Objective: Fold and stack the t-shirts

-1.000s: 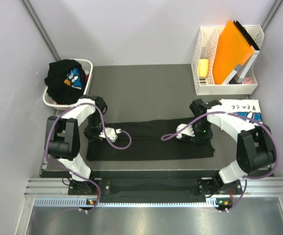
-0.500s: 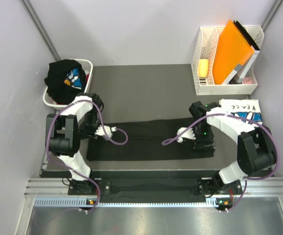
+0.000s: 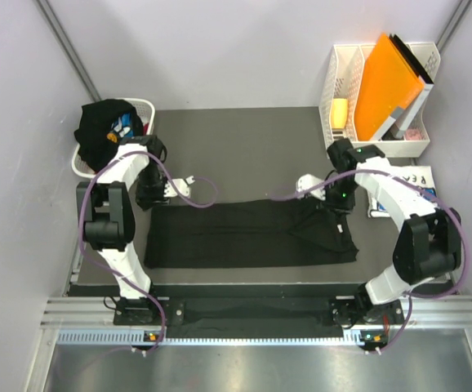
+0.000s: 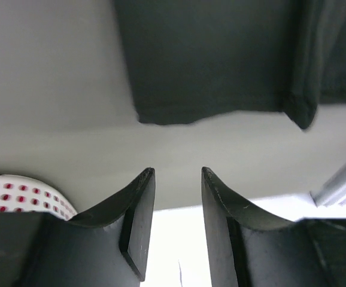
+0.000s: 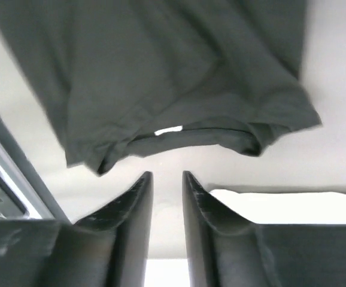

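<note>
T-shirt [image 3: 248, 235], black, stretched out as a long folded band on the surface [image 3: 244, 147], between the two pincers and a little nearer the arm bases than either. Soft, light cotton by the look: no stiffness, bound to sag, drag and crease wherever unsupported. Not fragile, and unlikely to slip from a firm pinch.

Left pincer [image 3: 185, 183] hovering just past the band's left end, jaws part spread, nothing between them. From its wrist camera, a flat hemmed corner straight ahead of the tips, bare surface in between.

Right pincer [image 3: 305, 181] just beyond the far edge of the right end, jaws parted by a narrow gap, also empty. Straight ahead of its tips, the collar end, rumpled, with a small white label [image 5: 168, 130] showing at the neck.

Probably best taken at the two corners of one short edge, pinching through all layers close to the hem, to carry the fold over whole instead of peeling layers apart. Probably worth flattening the bunched right end first, to avoid a lumpy packet.

Second black t-shirt [image 3: 105, 131], with a blue-and-white print, heaped in the basket [image 3: 144, 104] behind the left pincer. Folded white t-shirt [image 3: 422, 184] with blue print out to the right of the right pincer, partly under that arm; apparently the spot for the stack.
</note>
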`<state>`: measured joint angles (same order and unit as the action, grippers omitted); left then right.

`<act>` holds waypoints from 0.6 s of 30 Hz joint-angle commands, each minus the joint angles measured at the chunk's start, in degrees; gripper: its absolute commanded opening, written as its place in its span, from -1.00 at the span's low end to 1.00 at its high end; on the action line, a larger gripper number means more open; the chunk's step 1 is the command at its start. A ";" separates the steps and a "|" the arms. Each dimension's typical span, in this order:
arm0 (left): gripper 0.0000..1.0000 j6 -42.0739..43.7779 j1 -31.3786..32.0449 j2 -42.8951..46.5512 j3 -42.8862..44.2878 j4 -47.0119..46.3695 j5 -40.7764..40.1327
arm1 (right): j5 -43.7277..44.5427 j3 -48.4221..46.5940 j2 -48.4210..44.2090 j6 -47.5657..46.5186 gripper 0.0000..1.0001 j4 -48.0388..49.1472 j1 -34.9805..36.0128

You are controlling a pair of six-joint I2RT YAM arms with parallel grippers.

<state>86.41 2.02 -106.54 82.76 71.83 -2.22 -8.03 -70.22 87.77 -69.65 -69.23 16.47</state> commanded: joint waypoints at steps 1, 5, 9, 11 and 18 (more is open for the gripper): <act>-0.17 -3.97 1.23 -0.42 -0.05 -4.85 5.47 | -8.04 -5.36 5.21 6.36 -0.52 0.41 -3.72; -0.17 -5.72 2.98 -0.51 -1.28 -8.46 7.31 | -12.26 -8.44 10.83 9.26 -0.17 2.08 -3.73; -0.17 -6.08 4.48 -1.12 -2.69 -11.70 6.88 | -14.03 -11.17 15.06 11.90 -0.14 4.45 -3.46; -0.17 -6.51 5.18 -1.65 -2.96 -12.94 6.18 | -12.63 -12.04 16.03 13.22 -0.11 8.40 -3.46; -0.18 -7.22 5.71 -2.00 -2.08 -14.09 6.18 | -10.25 -18.20 18.75 14.71 -0.02 13.51 -3.81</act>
<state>79.81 7.70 -108.75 80.23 59.31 2.79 -17.80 -82.61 105.23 -56.73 -60.01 12.69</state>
